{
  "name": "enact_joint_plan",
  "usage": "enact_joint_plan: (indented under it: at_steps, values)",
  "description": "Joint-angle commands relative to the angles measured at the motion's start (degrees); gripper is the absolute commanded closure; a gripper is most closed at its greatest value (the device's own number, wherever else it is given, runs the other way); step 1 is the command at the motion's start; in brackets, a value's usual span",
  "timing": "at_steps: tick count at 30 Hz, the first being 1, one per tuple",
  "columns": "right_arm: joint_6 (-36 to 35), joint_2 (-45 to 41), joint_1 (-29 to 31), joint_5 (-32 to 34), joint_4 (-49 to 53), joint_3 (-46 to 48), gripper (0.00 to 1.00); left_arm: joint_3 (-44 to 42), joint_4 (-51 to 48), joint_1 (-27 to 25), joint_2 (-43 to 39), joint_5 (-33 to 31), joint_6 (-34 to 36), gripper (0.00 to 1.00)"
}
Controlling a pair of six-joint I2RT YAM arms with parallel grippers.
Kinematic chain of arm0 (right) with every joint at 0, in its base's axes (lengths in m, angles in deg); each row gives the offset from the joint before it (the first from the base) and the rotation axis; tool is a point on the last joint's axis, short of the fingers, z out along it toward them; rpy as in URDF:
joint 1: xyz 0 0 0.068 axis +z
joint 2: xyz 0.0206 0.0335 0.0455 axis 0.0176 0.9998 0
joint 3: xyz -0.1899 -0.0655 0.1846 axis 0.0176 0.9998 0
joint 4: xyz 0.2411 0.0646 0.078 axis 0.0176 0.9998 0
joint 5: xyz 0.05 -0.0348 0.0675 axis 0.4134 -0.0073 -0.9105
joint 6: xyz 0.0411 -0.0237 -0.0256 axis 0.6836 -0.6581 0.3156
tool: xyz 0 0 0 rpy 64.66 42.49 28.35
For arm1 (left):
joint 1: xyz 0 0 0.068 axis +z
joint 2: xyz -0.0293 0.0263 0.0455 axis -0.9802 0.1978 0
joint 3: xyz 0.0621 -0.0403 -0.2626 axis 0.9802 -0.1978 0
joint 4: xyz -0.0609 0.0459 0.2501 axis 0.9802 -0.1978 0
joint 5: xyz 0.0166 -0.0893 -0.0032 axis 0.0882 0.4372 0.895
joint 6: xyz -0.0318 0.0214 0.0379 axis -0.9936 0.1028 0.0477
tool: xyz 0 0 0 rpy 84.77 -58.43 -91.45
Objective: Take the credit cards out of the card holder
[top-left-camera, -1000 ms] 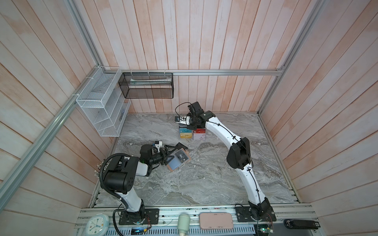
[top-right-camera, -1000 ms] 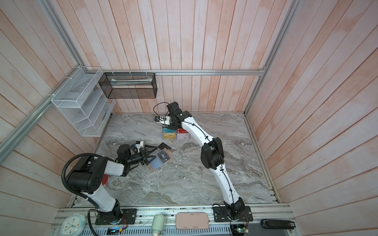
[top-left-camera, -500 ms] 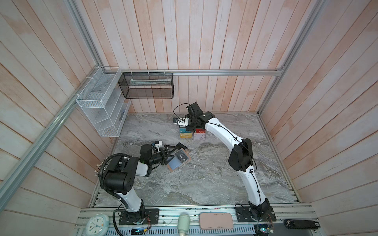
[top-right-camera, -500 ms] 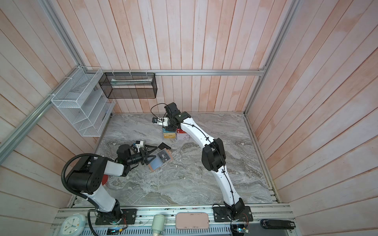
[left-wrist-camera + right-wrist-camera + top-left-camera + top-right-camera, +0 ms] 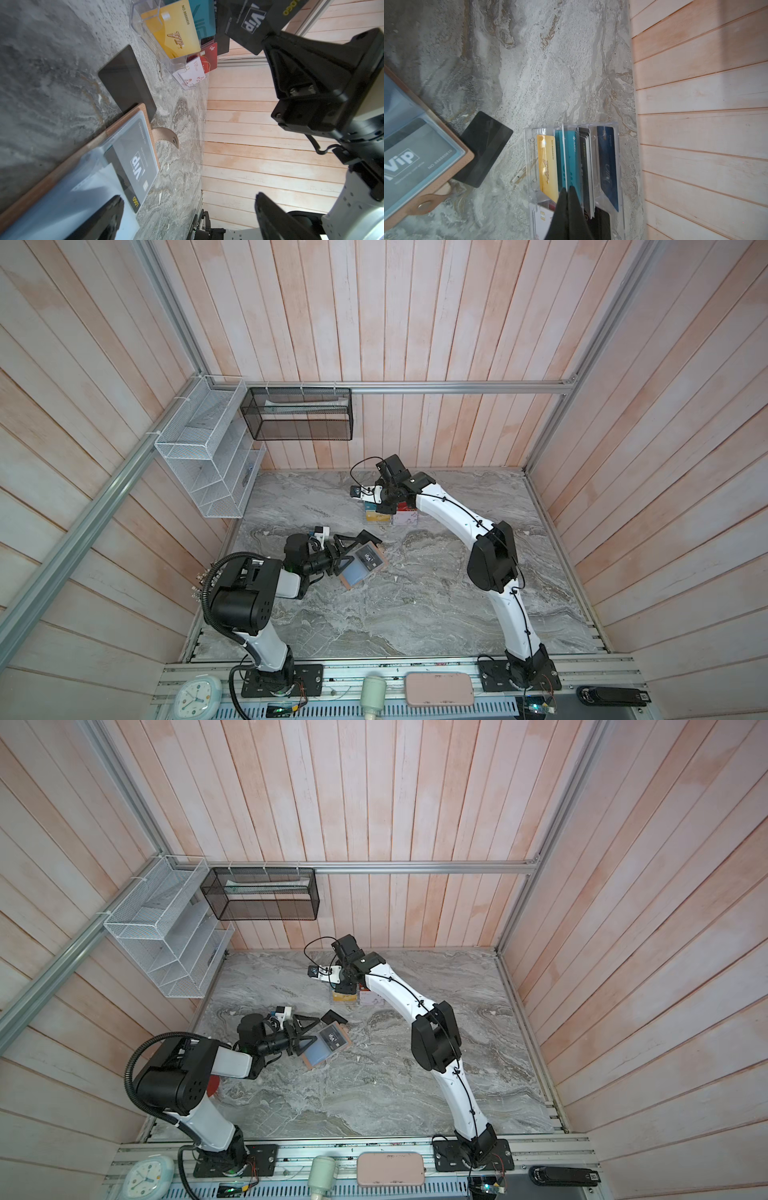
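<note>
yam_user: Planked wood walls all round, grey marble tabletop (image 5: 415, 605) underneath. Where's the card holder (image 5: 360, 569) sitting, and what's being gripped?

cardguy: It's seen lying open, left of centre in both top views, blue lining up. 1 sleeved Vip card (image 5: 135, 160) is tucked in its clear pocket. 1 plain black card (image 5: 483, 149) is laid flat on the marble, with 1 end caught under the holder's edge. The left gripper (image 5: 316, 1031) is spread wide with nothing held. 1 jaw is low over the lining, and whether it's touching can't be told. The right gripper (image 5: 568, 195) is clamped on a 2nd black Vip card (image 5: 247, 22), held over the acrylic rack (image 5: 530, 166), up around the upper middle of the top views.

yam_user: How's the sleeved one expected to handle?

cardguy: Stiff, thin, light and slick, most likely, so it should be pinched across its faces at an edge. A darker strip along 1 end looks uncovered by the sleeve, and that's judged the spot to be taken. The holder looks soft and light, so it'd probably get dragged along unless it's pinned down. The flat black card leaves no edge exposed to be pinched from above, so it'd likely need to be slid or tipped up first.
</note>
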Motion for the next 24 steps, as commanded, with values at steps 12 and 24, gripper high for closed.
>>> enact_joint_plan:
  at_steps: [12, 24]
  values:
    - [0.8, 1.3, -0.9, -0.4, 0.5, -3.6, 1.00, -0.7, 2.3, -0.2, 0.6, 0.3, 0.1, 0.00]
    - [0.5, 2.4, -1.6, -0.4, 1.0, -4.1, 1.00, -0.6, 4.0, -0.2, 2.3, 0.5, -0.3, 0.00]
